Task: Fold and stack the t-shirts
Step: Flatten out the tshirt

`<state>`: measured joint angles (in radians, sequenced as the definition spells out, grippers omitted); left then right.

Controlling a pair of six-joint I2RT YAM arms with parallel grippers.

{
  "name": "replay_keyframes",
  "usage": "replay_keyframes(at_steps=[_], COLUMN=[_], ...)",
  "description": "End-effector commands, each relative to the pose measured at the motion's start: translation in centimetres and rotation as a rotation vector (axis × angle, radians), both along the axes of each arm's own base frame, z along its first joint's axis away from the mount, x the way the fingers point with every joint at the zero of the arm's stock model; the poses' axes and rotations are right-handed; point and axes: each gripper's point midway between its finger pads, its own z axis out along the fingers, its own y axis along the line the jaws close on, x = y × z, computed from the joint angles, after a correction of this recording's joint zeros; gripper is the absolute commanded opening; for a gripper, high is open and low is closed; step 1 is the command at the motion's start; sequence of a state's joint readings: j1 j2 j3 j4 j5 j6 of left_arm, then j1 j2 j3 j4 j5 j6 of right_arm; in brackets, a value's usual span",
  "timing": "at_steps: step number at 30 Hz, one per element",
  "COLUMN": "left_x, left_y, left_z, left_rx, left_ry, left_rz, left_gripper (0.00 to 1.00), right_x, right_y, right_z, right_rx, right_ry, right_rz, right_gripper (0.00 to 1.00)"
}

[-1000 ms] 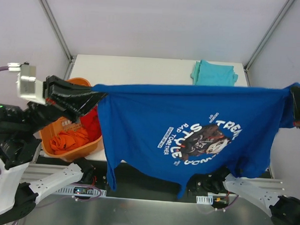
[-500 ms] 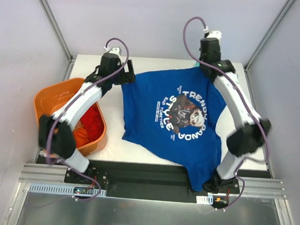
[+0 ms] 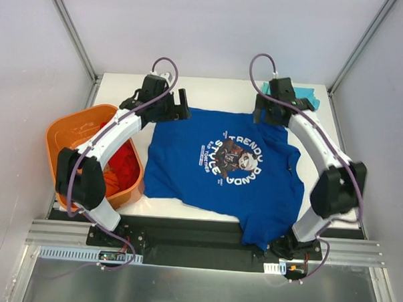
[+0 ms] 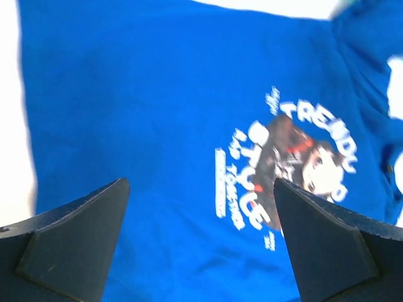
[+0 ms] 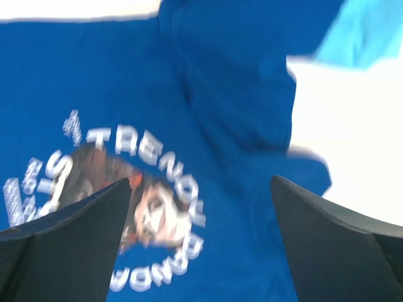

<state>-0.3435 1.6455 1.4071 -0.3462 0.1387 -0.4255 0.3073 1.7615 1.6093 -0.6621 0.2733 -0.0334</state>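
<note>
The blue shirt [image 3: 221, 166] lies spread graphic-up on the counter [image 3: 217, 90], its near right part drooping over the front edge. The left end effector [image 3: 178, 108] and the right end effector [image 3: 270, 115] hover over its far edge with jaws wide apart, gripping nothing. I judge the laying-out done and folding next: each end effector needs to take a side edge and carry it across the shirt. The teal shirt [image 3: 311, 100] sits folded at the far right corner, and the red shirt [image 3: 124, 164] waits in the tub [image 3: 62, 128].

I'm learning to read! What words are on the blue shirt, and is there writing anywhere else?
"TRENDY": arched above the picture on the blue t-shirt.
"PANDA": probably; curved below the picture, right way up from the top camera.
"STYLE": probably; big letters beside the picture.
Small line of letters next to that: too blurred to read.
No other writing can be read.
</note>
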Motion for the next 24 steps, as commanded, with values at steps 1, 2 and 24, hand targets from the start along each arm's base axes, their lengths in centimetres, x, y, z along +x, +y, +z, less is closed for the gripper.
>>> replay_keyframes(at_steps=[1, 2, 24], left_x=[-4.9, -5.5, -8.0], left_y=[-2.2, -2.3, 0.1], left_z=[-1.8, -1.7, -14.7], left_rx=[0.009, 0.012, 0.158], left_ry=[0.056, 0.051, 0.327], left_rz=[-0.038, -0.039, 0.095], left_gripper=[0.99, 0.99, 0.99], right_x=[-5.3, -6.3, -8.5], right_y=[0.6, 0.8, -0.3], right_z=[0.5, -0.6, -15.9], right_rx=[0.161, 0.171, 0.046], right_ry=[-0.031, -0.004, 0.437], right_rz=[-0.038, -0.039, -0.118], right_gripper=[0.97, 0.97, 0.97])
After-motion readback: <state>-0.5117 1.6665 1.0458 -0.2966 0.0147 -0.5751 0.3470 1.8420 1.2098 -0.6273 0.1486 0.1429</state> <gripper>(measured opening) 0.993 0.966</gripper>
